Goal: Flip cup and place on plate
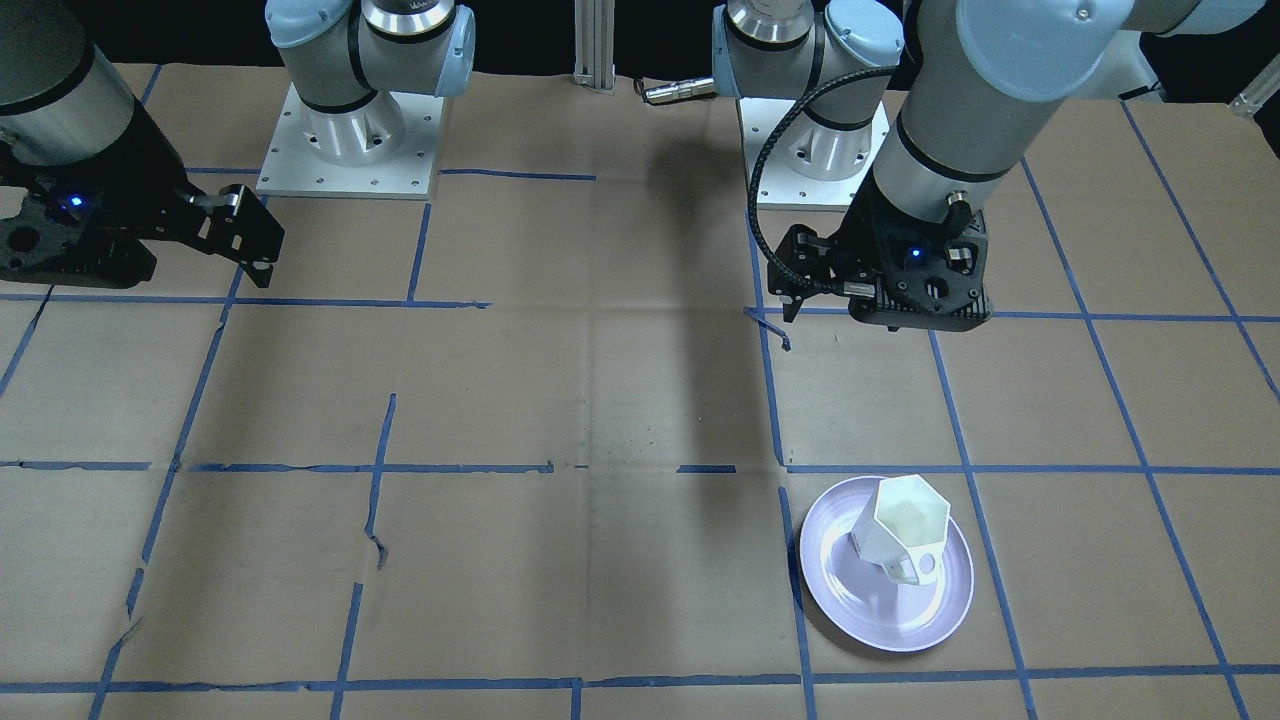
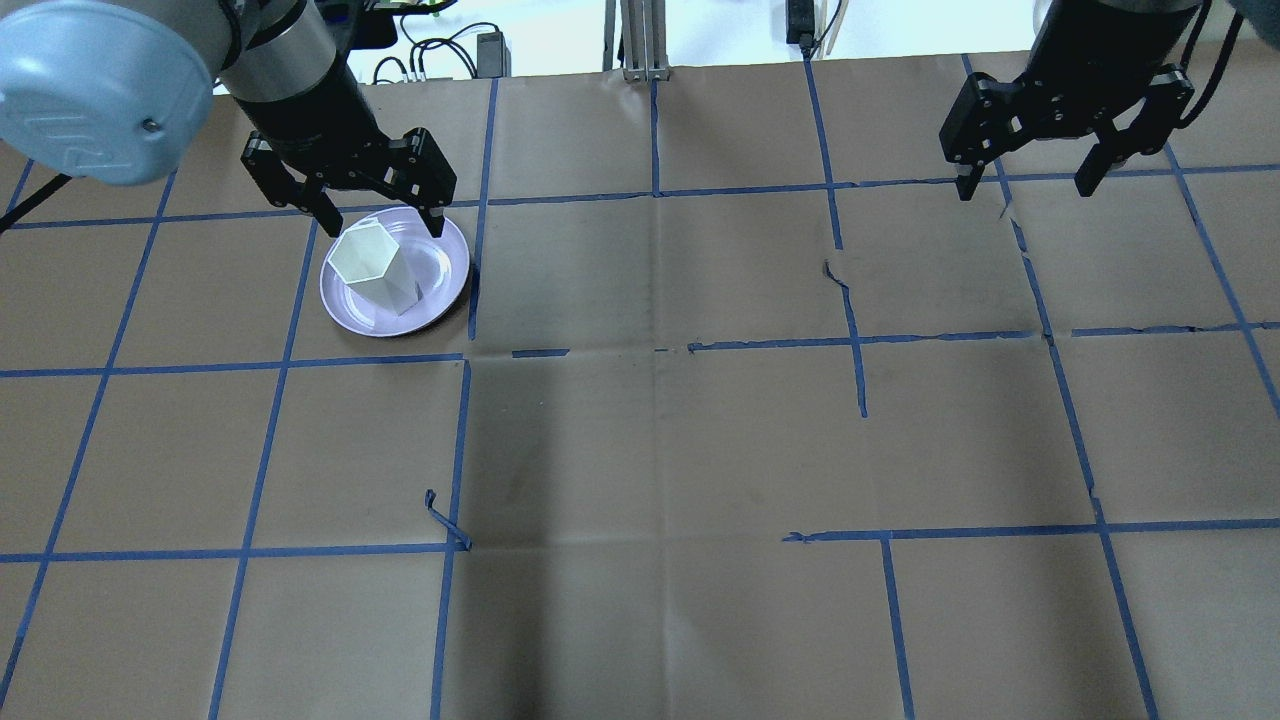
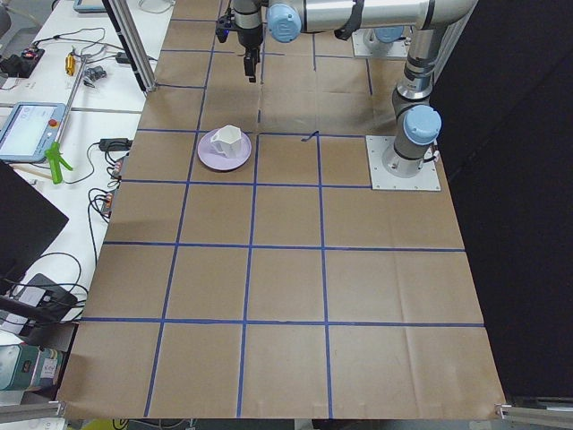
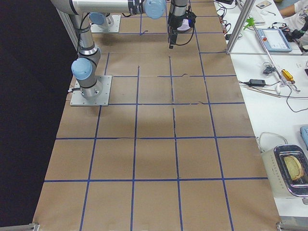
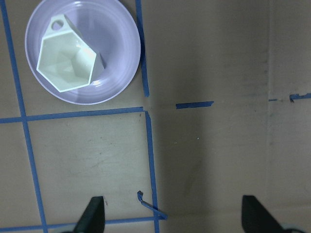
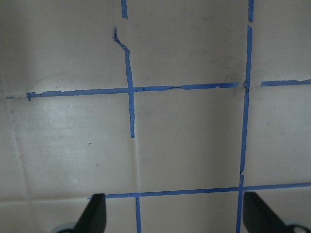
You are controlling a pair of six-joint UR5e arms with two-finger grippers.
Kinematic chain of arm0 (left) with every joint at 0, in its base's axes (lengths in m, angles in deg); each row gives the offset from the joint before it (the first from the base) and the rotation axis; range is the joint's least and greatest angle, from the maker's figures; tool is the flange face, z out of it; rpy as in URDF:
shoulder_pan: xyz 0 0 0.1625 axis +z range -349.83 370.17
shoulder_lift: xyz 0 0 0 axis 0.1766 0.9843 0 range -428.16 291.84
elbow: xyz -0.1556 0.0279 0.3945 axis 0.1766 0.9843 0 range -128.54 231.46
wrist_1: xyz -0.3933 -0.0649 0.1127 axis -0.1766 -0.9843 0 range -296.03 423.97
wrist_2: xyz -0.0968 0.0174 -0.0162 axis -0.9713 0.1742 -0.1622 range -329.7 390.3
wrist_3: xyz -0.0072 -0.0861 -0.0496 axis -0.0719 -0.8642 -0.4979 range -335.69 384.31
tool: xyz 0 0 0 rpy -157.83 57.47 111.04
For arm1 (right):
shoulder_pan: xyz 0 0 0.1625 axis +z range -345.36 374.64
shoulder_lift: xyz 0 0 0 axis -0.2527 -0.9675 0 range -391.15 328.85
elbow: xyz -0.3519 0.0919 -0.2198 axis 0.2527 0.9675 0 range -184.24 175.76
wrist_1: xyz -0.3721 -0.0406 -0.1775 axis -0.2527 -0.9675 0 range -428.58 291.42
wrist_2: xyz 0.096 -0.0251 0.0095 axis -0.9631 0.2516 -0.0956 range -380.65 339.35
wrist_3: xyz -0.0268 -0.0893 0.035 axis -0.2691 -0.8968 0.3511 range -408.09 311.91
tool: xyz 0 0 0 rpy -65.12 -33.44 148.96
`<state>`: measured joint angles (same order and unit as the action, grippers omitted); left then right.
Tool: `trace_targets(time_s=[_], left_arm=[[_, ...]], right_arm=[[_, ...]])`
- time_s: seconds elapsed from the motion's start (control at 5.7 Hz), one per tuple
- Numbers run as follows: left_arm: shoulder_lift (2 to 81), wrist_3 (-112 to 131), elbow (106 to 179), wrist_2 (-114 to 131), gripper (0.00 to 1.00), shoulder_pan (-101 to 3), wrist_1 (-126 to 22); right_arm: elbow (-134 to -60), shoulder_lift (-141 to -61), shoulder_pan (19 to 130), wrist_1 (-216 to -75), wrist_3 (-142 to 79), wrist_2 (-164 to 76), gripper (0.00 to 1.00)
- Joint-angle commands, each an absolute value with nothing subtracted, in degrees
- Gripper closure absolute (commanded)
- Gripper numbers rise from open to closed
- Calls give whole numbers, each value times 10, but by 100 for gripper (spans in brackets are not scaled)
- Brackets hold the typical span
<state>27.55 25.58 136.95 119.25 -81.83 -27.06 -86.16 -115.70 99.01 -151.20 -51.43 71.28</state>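
Overhead exterior: cup (image 2: 375, 265) mouth-up on plate (image 2: 443, 272), left table (image 2: 700, 450) edge; rigid, likely slick, grip opposing facets; left gripper (image 2: 383, 226) spread, empty.

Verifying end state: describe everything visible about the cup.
The cup is white and faceted, with a hexagonal mouth tapering to a narrower base and an angular open handle on the side away from the robot. It stands upright, mouth up, empty, inside the rim of the lavender plate, touching only the plate. The open left gripper is apart from it.

white cup (image 1: 905, 530), lavender plate (image 1: 850, 600), blue-gridded table (image 1: 560, 400)
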Motion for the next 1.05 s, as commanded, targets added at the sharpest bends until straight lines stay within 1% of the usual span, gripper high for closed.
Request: trace_targets(time_s=[0.0,0.35,0.53,0.88], left_arm=[[236,251,1386,1199,1,-815,-294],[218,301,1391,1197,1,-809,-284],[219,298,1391,1196,1,-805,-255],[220,298,1391,1191,1,-794,-254]], right_arm=[[-862,-1157,990,-1512,-514,713,0],[-862,-1157,990,-1512,-514,713,0],[-862,-1157,990,-1512,-514,713,0],[-862,-1157,990,-1512,-514,713,0]])
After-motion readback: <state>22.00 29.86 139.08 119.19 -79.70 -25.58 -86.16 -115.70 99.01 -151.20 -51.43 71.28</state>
